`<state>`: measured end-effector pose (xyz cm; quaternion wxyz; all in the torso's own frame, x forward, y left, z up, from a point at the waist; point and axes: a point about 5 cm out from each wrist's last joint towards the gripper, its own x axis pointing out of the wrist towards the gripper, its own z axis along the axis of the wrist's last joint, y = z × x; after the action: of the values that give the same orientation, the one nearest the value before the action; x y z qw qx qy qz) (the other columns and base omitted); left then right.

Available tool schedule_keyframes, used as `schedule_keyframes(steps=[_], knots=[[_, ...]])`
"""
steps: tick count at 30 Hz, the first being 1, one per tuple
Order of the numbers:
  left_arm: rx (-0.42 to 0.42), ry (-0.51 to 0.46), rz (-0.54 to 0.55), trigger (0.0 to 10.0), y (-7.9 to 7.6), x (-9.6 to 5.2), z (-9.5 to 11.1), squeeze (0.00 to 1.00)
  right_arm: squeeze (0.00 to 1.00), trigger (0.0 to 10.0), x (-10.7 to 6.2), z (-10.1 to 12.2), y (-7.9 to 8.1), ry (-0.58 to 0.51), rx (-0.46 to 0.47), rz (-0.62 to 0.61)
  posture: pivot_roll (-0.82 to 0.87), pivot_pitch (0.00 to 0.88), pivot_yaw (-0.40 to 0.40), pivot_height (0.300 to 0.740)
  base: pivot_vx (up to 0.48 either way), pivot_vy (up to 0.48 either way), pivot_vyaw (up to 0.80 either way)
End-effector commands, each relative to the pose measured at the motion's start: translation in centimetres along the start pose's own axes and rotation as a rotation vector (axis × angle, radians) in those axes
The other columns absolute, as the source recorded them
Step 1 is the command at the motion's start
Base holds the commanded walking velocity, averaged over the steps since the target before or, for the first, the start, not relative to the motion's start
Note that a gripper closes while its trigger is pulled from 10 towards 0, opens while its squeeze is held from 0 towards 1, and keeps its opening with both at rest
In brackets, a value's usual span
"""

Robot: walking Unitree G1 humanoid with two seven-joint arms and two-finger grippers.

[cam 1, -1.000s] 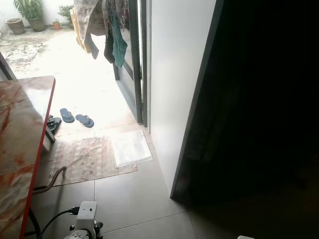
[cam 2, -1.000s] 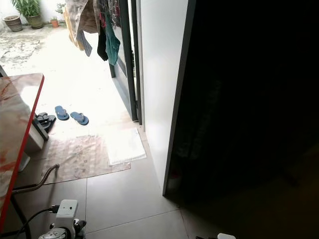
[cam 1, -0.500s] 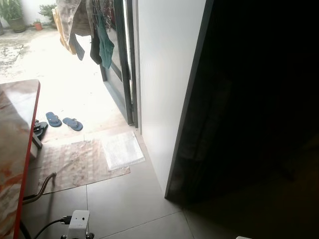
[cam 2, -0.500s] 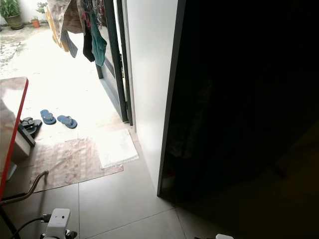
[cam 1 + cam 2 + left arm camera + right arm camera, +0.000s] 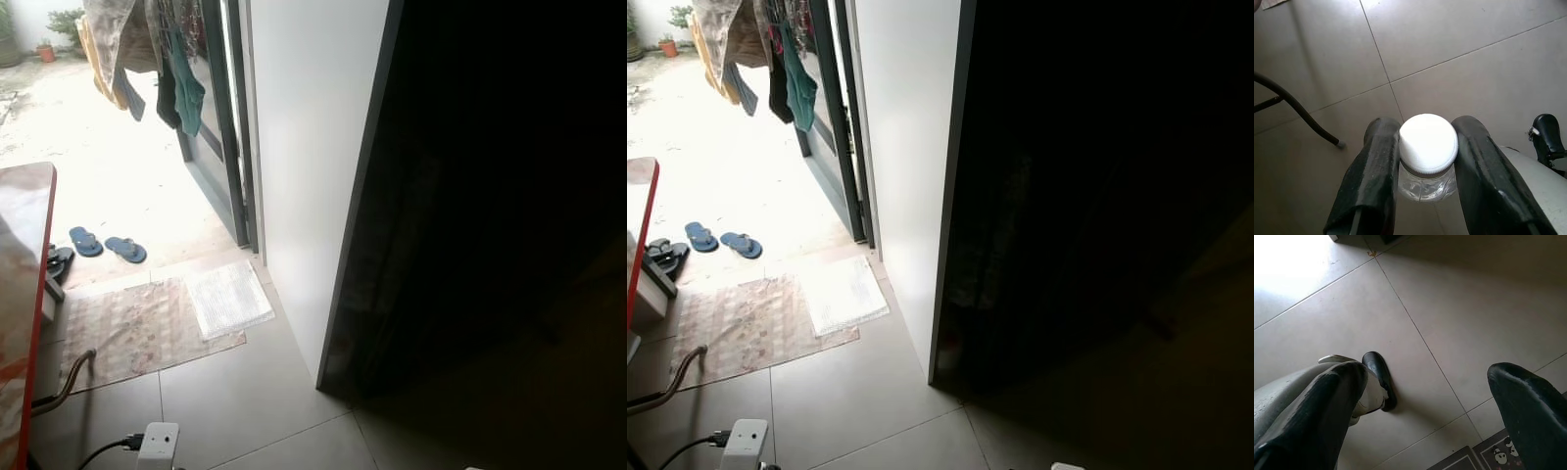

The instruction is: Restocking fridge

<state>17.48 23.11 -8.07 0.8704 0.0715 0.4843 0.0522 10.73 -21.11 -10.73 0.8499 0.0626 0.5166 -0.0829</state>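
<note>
A grey tiled floor [image 5: 245, 392] runs from a bright doorway towards a tall dark opening. At far left stands a counter [image 5: 20, 255] with a red edge and marbled top, and beyond it lie blue flip-flops [image 5: 106, 245] on the sunlit ground outside. A patterned floor mat [image 5: 127, 328] lies just inside the door, with a white mat [image 5: 228, 299] overlapping its far corner. Clothes [image 5: 157, 59] hang at the top of the doorway, beside a dark door frame [image 5: 227, 147]. A white panel [image 5: 309, 166] stands to the right of that, and past its dark edge everything is in deep shadow. In the left wrist view, the left tool [image 5: 1425, 161] pinches a clear plastic bottle [image 5: 1428, 152] just under its white cap; the bottle's long axis runs across the two black fingers [image 5: 1374, 181], with the cap facing the camera and the body pointing down towards the tiles. In the right wrist view, the right tool [image 5: 1425, 406] is spread wide and holds nothing, with bare floor tiles below it.
</note>
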Motion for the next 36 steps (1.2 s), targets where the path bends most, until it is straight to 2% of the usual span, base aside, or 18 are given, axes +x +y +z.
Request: schedule_keyframes(steps=[1,5,9,21,36], knots=[[0.016,0.016,0.012,10.0,0.2,0.0,-0.3,0.00,0.00,10.0,-0.1,-0.2,-0.4,-0.001,0.012,-0.010,-0.08,0.000,-0.026,0.740,0.000,0.000,-0.77],[0.062,0.023,0.002,10.0,0.2,0.0,-0.2,0.00,0.00,10.0,-0.1,-0.2,-0.4,0.000,0.015,-0.011,-0.09,0.000,-0.022,0.740,0.000,-0.308,-0.77],[0.039,0.037,0.000,10.0,0.3,-0.1,-0.6,0.00,0.00,10.0,-0.1,-0.2,-0.3,0.002,0.015,-0.011,-0.09,0.000,-0.018,0.740,0.000,-0.081,-0.77],[0.051,0.056,0.018,10.0,1.3,-0.4,-1.8,0.00,0.00,10.0,-0.1,-0.4,-0.2,0.003,0.008,-0.004,-0.08,0.000,-0.012,0.740,0.000,0.000,-0.78],[0.039,0.051,0.027,10.0,1.2,-0.4,-1.9,0.00,0.00,10.0,-0.1,-0.3,-0.3,0.002,0.002,0.002,-0.08,0.000,-0.023,0.740,0.000,0.000,-0.78]])
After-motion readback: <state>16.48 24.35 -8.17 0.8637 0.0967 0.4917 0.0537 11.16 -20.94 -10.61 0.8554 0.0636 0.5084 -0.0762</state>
